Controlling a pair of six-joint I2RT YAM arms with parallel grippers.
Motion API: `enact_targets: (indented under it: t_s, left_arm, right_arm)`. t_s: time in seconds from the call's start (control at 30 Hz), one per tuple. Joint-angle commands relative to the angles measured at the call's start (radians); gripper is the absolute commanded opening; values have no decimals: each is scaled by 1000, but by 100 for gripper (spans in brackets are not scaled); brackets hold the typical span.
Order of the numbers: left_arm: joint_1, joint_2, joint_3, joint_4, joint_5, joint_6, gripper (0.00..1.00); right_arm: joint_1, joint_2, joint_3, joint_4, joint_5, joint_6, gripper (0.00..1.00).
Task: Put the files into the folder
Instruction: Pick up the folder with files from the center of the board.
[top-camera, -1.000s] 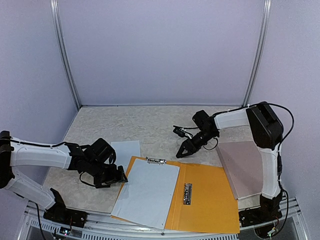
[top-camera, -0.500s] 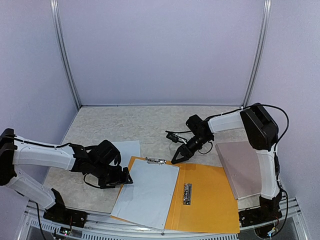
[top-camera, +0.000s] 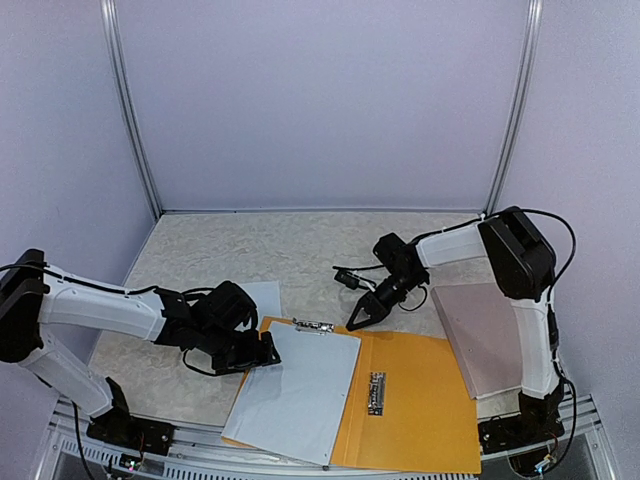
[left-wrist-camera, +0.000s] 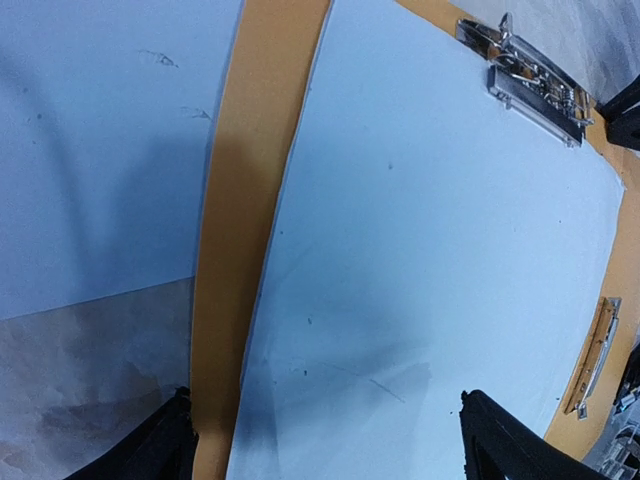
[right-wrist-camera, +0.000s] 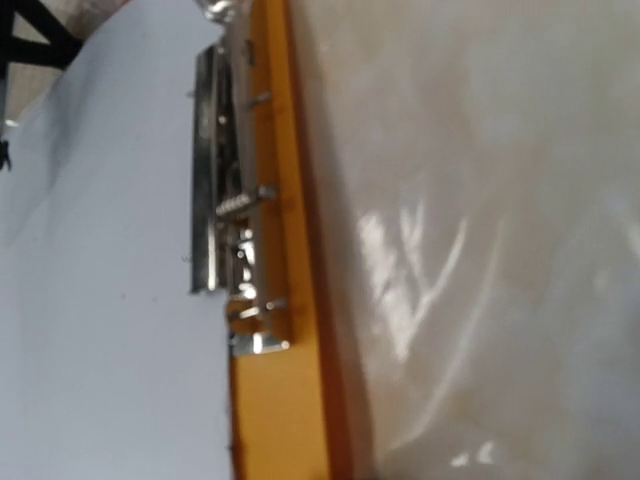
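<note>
Top external: I see the folder (top-camera: 420, 395) lying open at the table's (top-camera: 280, 250) near edge. One sheet (top-camera: 295, 385) lies on its left half, its top edge at the clip (top-camera: 313, 325). A loose sheet (top-camera: 262, 297) lies on the table just beside the folder. The left claw (top-camera: 265, 352) is at the folder's left edge. The right claw (top-camera: 356, 322) is just behind the far edge, right of the clip. A pink board (top-camera: 485, 335) lies to the right.

Left wrist: fingers (left-wrist-camera: 160, 455) spread wide, gripping nothing, over the sheet.

Right wrist: the clip (right-wrist-camera: 230, 250) and the folder's edge (right-wrist-camera: 285, 400). My own fingers are out of frame, but the right claw is nearly shut.
</note>
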Motion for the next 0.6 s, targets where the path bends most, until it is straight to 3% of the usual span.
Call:
enact_targets:
  t_s: [0.0,0.07,0.33,0.57]
  left_arm:
    - [-13,73,-48,-64,2,-12,88]
    - [-13,67,-38,-79,-8,-6,88]
    - [-4,19,-10,-134,-30,42,89]
    - [93,-104,-41,-151,20,97,90]
  right_arm:
    - [19,58,-9,-120,-8,-5,5]
    - [15,65,4,-114,-29,-1,0]
    - [-21,89,72,-68,-111,23,0]
    - [-50,107,182,-38,-139,64,0]
